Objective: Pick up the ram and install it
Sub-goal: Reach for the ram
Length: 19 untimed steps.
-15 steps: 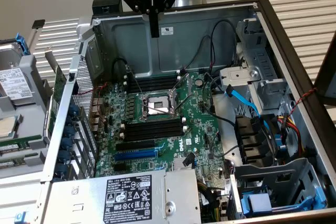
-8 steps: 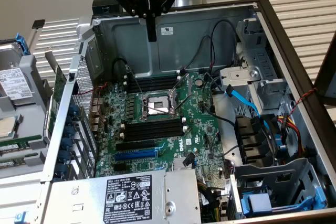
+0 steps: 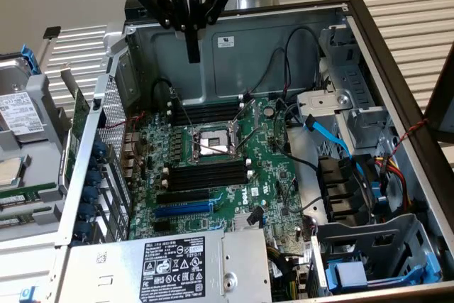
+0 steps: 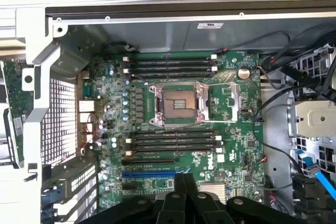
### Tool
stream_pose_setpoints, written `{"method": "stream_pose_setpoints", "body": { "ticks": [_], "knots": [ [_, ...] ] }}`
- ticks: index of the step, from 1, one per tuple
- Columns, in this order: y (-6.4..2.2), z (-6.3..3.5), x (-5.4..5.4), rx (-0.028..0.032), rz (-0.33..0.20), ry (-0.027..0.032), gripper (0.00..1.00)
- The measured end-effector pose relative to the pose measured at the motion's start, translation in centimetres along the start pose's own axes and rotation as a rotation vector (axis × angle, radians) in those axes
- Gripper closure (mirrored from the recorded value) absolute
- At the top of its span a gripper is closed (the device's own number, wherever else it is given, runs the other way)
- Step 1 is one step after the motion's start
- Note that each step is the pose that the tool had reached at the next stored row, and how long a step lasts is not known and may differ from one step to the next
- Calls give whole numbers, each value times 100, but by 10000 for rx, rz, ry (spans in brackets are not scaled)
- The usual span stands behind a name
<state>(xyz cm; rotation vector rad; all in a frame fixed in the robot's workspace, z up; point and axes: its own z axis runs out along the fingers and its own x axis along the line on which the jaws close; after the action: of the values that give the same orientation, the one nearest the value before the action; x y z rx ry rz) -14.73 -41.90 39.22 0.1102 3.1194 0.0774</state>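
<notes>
Open computer case (image 3: 369, 40) with motherboard (image 3: 213, 175) exposed. The ram (image 3: 79, 120), a long, narrow dark-green board with black chips and a small white label, sits outside the case just beside its perforated wall, at the exterior view's left. The tool (image 3: 193, 53), clenched and empty, hangs above the motherboard, well apart from the ram.

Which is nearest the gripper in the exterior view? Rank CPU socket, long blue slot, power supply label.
1. CPU socket, mid-board, closest to the gripper.
2. Long blue slot, toward the board's lower edge.
3. Power supply label, bottom of the view.
</notes>
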Motion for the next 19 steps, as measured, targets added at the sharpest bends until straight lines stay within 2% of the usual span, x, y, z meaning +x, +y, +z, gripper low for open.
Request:
{"method": "stream_pose_setpoints", "body": {
  "ticks": [10, 19],
  "knots": [
    [-150, -12, 295, 0, 1, 5, 89],
    [-279, -21, 684, 0, 0, 5, 89]
  ]
}}
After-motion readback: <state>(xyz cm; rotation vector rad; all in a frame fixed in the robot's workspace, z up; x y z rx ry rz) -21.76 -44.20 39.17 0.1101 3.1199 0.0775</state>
